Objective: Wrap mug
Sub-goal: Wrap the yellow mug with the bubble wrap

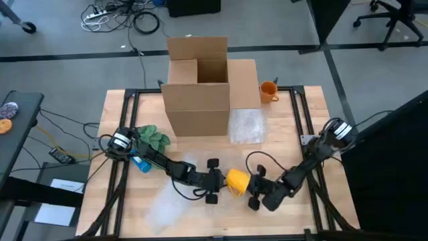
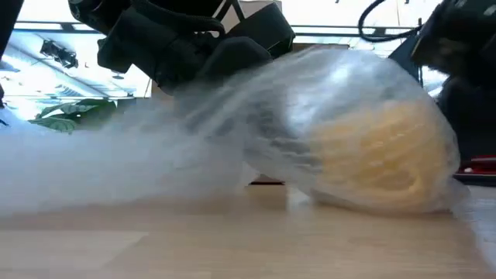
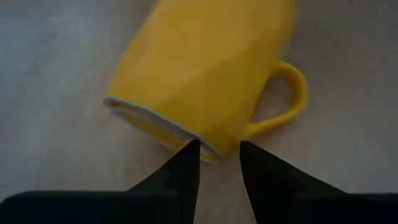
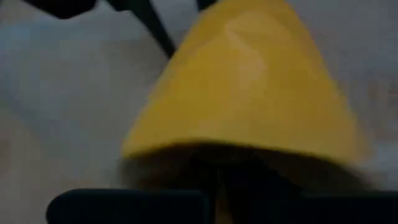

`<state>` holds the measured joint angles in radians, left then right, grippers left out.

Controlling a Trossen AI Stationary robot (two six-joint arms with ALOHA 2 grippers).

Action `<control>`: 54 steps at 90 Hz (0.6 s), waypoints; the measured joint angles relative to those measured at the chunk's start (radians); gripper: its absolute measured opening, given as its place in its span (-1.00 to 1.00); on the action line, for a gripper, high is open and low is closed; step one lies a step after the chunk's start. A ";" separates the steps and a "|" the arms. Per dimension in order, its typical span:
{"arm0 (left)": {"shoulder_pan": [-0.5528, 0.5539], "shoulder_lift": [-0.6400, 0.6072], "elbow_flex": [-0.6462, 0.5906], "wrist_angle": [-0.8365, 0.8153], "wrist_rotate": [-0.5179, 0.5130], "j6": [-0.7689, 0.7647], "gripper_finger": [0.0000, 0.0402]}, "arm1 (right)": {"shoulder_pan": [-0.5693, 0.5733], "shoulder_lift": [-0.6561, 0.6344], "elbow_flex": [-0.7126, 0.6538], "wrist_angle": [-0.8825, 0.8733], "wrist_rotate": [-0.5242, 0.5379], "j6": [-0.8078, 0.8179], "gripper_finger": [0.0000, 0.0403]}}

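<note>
A yellow mug (image 1: 237,179) lies on its side near the table's front middle, on a sheet of clear bubble wrap (image 1: 167,201). In the low view the wrap (image 2: 232,132) rises in front of the mug (image 2: 380,155) and veils it. My left gripper (image 3: 217,152) comes at the mug from the table's left and is partly open at its base. My right gripper (image 1: 257,191) sits close against the mug's right side; the mug (image 4: 249,81) fills its wrist view and hides its tip. My left gripper's two fingers stand apart at the mug's base, close to where the handle (image 3: 292,93) joins the wall. The fingers come in about level from the table's left. The mug lies on its side on the wrap, handle out sideways.
An open cardboard box (image 1: 200,87) stands at the far middle, with an orange mug (image 1: 268,90) to its right and a second bubble wrap sheet (image 1: 247,125) in front of it. A green plush thing (image 1: 154,137) and a blue thing (image 1: 141,163) lie near the left arm.
</note>
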<state>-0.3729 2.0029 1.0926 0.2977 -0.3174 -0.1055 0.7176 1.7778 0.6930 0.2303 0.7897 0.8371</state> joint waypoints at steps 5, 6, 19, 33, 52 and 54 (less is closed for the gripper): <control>0.000 0.000 -0.001 0.000 -0.001 -0.002 -0.51 | -0.016 0.025 0.000 0.037 0.019 -0.015 -1.00; 0.000 0.000 -0.002 0.000 -0.002 -0.002 -0.51 | -0.019 0.031 0.000 0.045 0.021 -0.018 -1.00; 0.000 0.000 -0.004 -0.006 -0.003 -0.003 -0.51 | -0.029 0.052 -0.001 0.108 0.023 -0.061 -1.00; 0.000 0.000 -0.001 -0.012 0.016 -0.002 -0.51 | 0.010 -0.003 -0.001 0.069 0.018 -0.046 -1.00; 0.000 0.000 0.000 -0.008 0.015 -0.002 -0.51 | 0.097 -0.109 -0.001 -0.055 0.013 0.019 -1.00; 0.000 0.000 0.000 -0.008 0.015 -0.002 -0.51 | 0.107 -0.122 -0.001 -0.076 0.012 0.031 -1.00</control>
<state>-0.3729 2.0029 1.0924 0.2899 -0.3025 -0.1078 0.8243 1.6562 0.6918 0.1543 0.8017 0.8681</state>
